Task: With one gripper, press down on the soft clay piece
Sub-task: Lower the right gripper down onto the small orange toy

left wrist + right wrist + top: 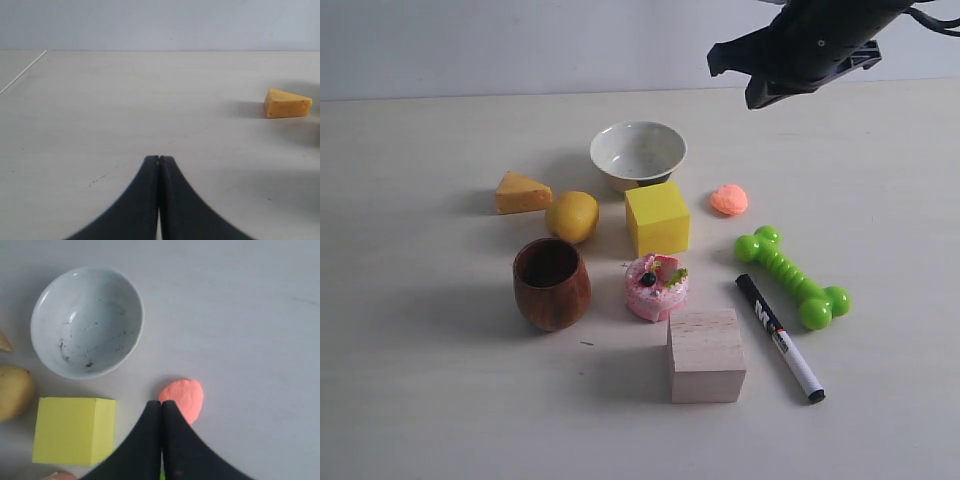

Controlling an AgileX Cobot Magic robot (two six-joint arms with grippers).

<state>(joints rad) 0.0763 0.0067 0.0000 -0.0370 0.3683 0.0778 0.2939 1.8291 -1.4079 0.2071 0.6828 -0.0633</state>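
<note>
Where the pale, matte table point(410, 400) meets a blank grey-white wall point(470, 40), the left gripper point(159, 166) has its fingers pressed together, the cheese wedge point(287, 103) well apart from it. Further right, near the yellow cube point(657, 217), lies the soft clay piece point(729, 200) — the right gripper point(161, 407), fingers likewise together, hangs above it.

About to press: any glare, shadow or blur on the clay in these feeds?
Exterior view: soft even light, faint shadows, clay sharp, no glare. Right wrist view: clay in focus, evenly lit, the shut right claw covering one edge of it. Left wrist view: clear, but no clay in frame, only the cheese with a soft shadow.
</note>
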